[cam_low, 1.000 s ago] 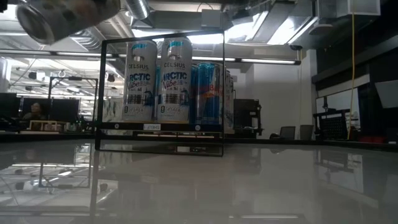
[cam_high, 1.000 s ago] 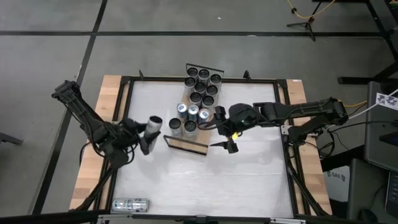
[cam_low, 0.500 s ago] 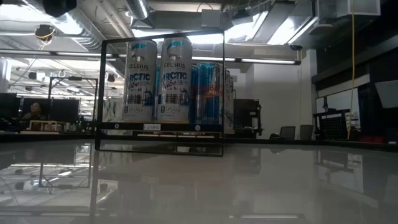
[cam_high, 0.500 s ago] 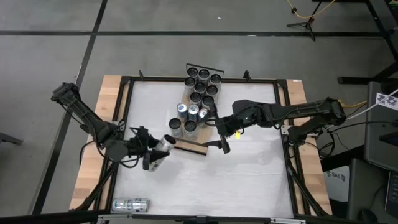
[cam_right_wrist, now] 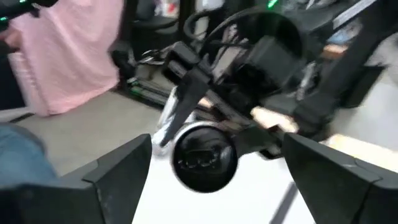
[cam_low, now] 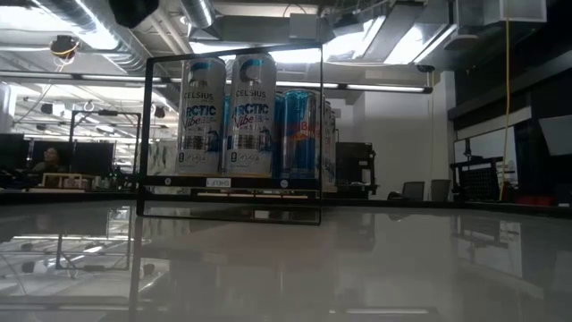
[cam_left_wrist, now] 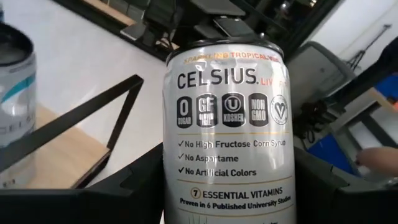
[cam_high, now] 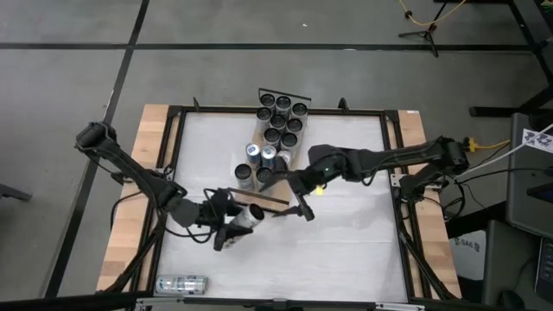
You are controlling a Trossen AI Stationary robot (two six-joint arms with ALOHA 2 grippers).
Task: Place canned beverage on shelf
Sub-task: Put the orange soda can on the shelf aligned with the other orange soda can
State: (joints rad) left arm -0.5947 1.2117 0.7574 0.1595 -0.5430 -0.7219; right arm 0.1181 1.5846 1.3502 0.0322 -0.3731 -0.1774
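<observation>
- High view: left gripper (cam_high: 232, 226) is clamped on a Celsius can (cam_high: 246, 216), carried tilted above the table (cam_high: 346, 250), just beside the near end of the shelf (cam_high: 268, 200). Can is not on the board yet.
- High view: shelf runs diagonally across mid-table, already loaded with a cluster of standing cans (cam_high: 275, 136) toward its far end; near end of the board is bare wood.
- High view: right gripper (cam_high: 302, 206) sits at the near end of the shelf, jaws spread wide, holding nothing as far as I can see. One spare can (cam_high: 181, 283) lies on its side at the table's front edge, well apart.
- Low view: black wire rail (cam_low: 231, 132) frames two Celsius cans (cam_low: 225, 112) with a blue can (cam_low: 298, 132) beside them, all upright on the shelf. Only a dark bit of an arm shows at the top edge; held can not visible here.
- Left wrist view: held can fills the frame between the dark fingers (cam_left_wrist: 134, 186), label readable; wood board and rail just beyond it.
- Right wrist view: own fingers wide apart, empty; looks straight at the held can's end and the left gripper.
- Status, my read: pick is done, transport nearly done. Left: stand the can upright on the bare near end, release, retreat. Spare can untouched.
</observation>
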